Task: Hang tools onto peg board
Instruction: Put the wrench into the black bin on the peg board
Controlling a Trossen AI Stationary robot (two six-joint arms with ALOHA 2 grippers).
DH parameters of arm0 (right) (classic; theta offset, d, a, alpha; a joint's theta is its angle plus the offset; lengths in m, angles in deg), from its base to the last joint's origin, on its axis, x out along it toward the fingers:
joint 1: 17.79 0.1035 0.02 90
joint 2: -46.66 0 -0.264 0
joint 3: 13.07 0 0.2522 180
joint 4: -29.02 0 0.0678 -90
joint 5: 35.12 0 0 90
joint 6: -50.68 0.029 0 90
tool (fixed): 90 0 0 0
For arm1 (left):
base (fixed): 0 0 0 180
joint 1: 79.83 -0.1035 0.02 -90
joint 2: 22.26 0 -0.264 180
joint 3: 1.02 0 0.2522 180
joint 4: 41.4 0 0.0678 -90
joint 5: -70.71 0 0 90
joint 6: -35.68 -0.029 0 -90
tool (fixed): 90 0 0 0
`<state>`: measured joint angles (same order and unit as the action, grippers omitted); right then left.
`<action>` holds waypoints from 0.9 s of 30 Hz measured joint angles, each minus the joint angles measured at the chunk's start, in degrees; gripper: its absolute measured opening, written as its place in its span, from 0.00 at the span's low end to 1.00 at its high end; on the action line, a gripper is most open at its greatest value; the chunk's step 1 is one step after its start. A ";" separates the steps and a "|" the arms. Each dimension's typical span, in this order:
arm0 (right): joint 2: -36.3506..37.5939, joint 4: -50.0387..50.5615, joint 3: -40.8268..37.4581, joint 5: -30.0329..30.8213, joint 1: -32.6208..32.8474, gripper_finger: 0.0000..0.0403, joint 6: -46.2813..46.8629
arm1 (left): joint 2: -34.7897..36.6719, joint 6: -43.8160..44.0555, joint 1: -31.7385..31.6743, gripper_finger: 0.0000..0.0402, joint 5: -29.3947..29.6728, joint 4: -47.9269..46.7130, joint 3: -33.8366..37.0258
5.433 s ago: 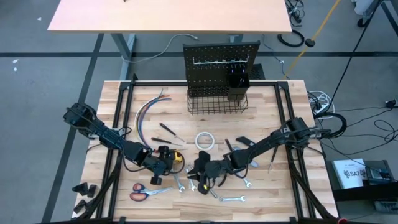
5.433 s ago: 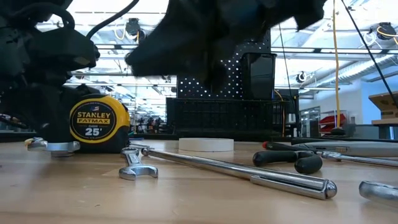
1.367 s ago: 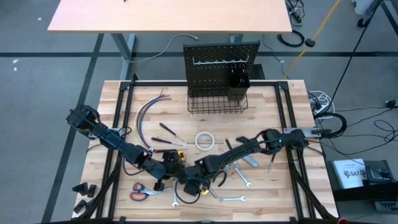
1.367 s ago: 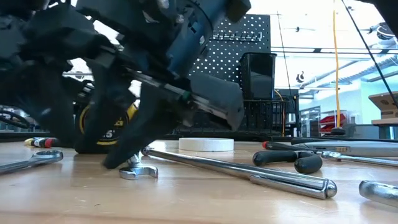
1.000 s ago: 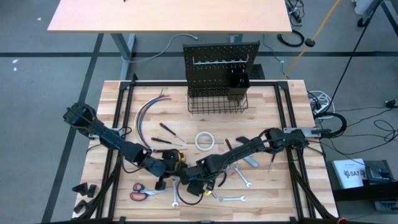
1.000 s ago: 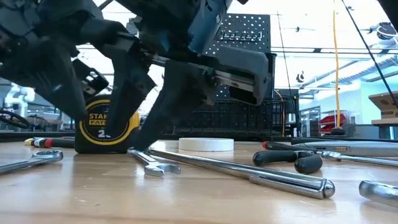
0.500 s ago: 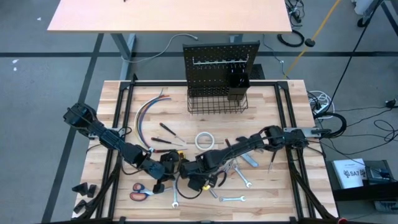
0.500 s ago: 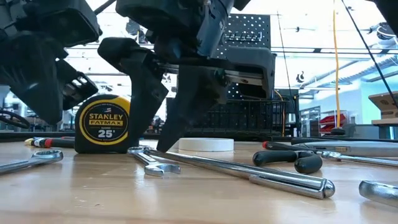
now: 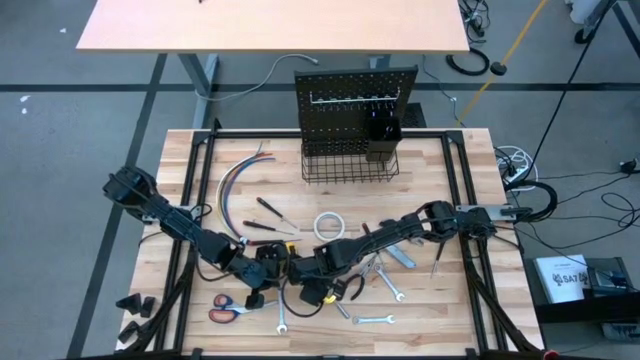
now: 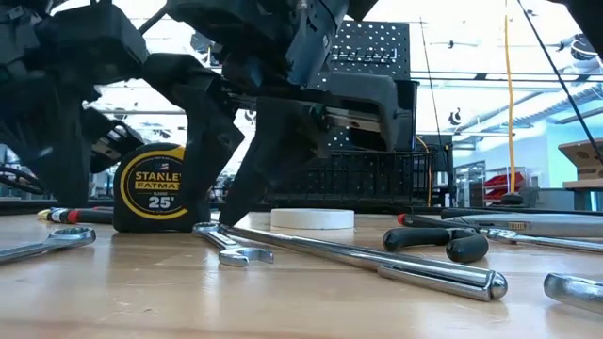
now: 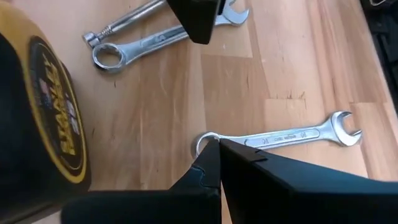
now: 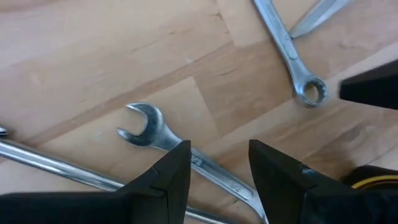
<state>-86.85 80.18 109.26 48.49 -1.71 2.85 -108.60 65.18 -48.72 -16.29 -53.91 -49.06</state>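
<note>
The black peg board [image 9: 355, 100], with its wire basket [image 9: 350, 165] and cup [image 9: 383, 140], stands at the table's far edge. Tools lie flat on the table. My right gripper [image 12: 217, 155] is open low over a small silver wrench [image 12: 155, 134], one finger on each side of its shaft; it also shows in the low view [image 10: 231, 247]. My left gripper [image 11: 217, 146] is shut, beside the yellow tape measure [image 10: 155, 193] and over the ring end of another wrench [image 11: 286, 135]. The two grippers are close together near the front middle [image 9: 290, 280].
A long silver rod [image 10: 377, 259], a white tape roll [image 9: 331, 227], black-handled pliers [image 10: 443, 240], screwdrivers [image 9: 270, 212], orange-handled scissors [image 9: 230, 310], more wrenches [image 9: 372, 320] and a bundle of coloured wires [image 9: 240, 180] lie around the grippers.
The small wrench slid and turned on the table a little over a second ago and has lain still since. My right gripper has come down toward the table, staying open over that wrench. My left gripper has moved a little toward the front edge and up.
</note>
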 joint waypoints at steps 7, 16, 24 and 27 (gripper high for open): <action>-0.09 -0.82 -0.02 0.04 -0.37 0.38 -0.24 | -3.15 0.00 -0.17 0.00 0.24 0.74 -0.10; -0.13 -1.91 -0.11 -1.25 -0.59 0.38 -0.13 | -4.18 -0.20 -0.71 0.00 -0.09 -0.90 -0.17; -0.71 -6.57 -0.29 -7.80 -0.77 0.38 -6.68 | -4.18 -0.50 -0.57 0.00 -2.46 -2.14 -0.17; -1.57 -8.49 -0.31 -9.58 -0.83 0.38 -11.07 | -4.18 -0.42 -0.47 0.00 -4.66 -2.52 -0.20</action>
<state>-88.42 71.70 108.96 38.91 -2.54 -8.22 -112.78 64.76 -49.19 -20.95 -56.43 -49.26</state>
